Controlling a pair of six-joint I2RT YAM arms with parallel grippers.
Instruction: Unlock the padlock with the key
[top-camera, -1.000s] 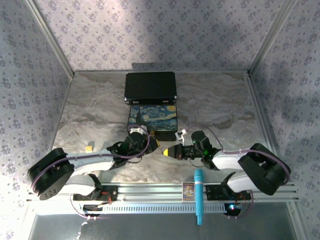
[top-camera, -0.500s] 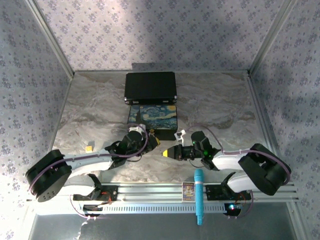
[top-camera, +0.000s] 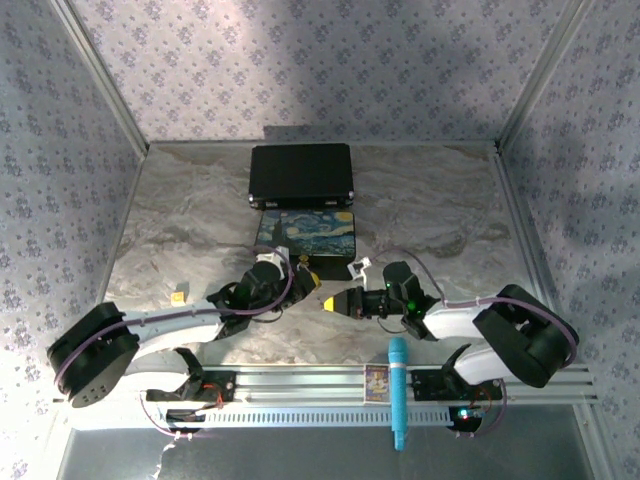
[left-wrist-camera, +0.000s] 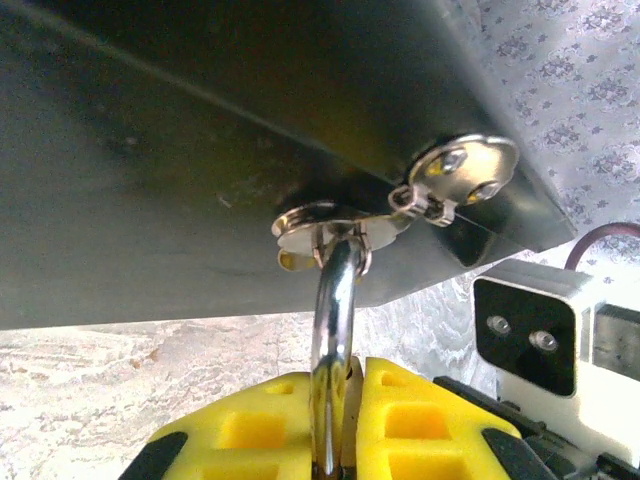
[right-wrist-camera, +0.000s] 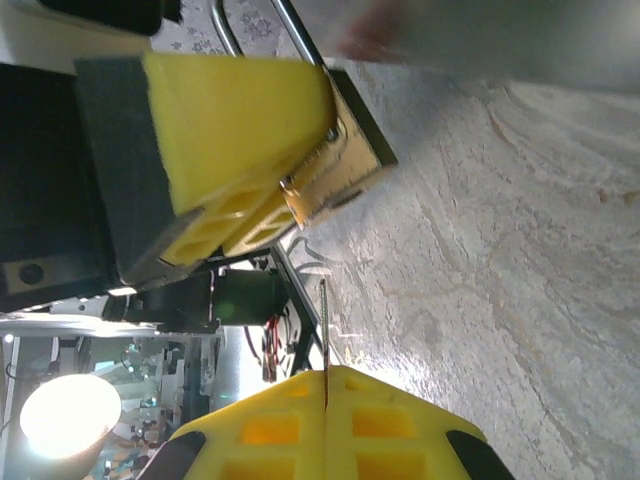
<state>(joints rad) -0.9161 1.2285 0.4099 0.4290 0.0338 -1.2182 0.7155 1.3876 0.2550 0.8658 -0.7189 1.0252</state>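
Padlock: the padlock (right-wrist-camera: 342, 176) hangs at the front edge of the painted box (top-camera: 305, 238). Its silver shackle (left-wrist-camera: 333, 320) is threaded through the box's hasp (left-wrist-camera: 338, 222), and its brass body is gripped from both sides.
Left gripper: the left gripper (left-wrist-camera: 335, 445) has its yellow pads closed tight on the padlock, with the shackle rising out from between them.
Right gripper: the right gripper (right-wrist-camera: 325, 405) is pinched fully together on the key (right-wrist-camera: 325, 330). Only the thin blade shows beyond the pads, pointing towards the lock.
Just changed: over the last second, seen from above, the right gripper has barely moved. The left arm has swung its elbow outward and nudged the lock slightly towards the box.
Gap now: the key tip sits just short of the brass body and is not touching it.
Meaning for the task: this looks like the final line-up before insertion. The key is not yet in and the shackle is still closed.
Poor view: the keyhole cannot be made out in the right wrist view, so it is unclear whether the blade is truly in line with it.
Next need: probably a small, straight push, with the lock held steady.
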